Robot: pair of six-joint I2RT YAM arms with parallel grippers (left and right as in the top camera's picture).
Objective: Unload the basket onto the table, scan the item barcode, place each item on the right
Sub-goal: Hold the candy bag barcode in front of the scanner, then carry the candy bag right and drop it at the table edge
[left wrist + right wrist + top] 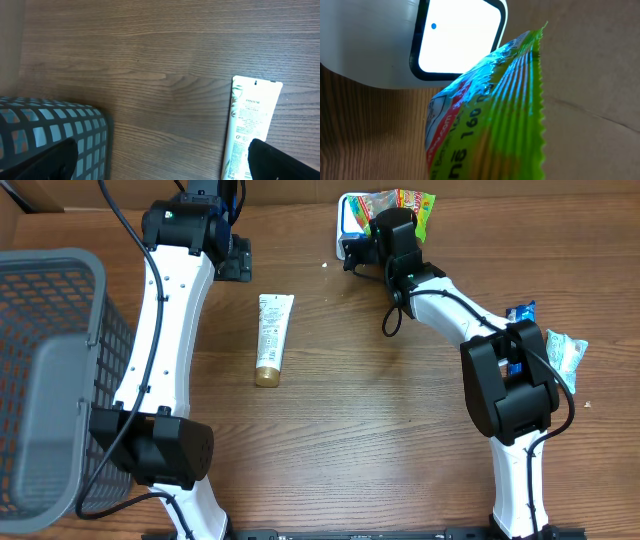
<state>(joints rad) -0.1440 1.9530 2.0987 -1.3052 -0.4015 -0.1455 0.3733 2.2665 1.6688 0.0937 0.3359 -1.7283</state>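
Crinkly green foil snack packet point(495, 115) nipped in fully closed right claw point(372, 230). Gaping and empty, left claw point(165, 162) over brown wooden worktop point(125, 50). Lit window of white plastic scanner point(457, 42) just beyond right claw tips, packet nearly against it. Probably light, soft, slippery: best pinched at serrated sealed edge.

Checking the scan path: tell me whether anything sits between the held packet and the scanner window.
Nothing visible does. The right gripper holds the green packet right beside the lit window of the scanner, with only open air between them in the wrist view.
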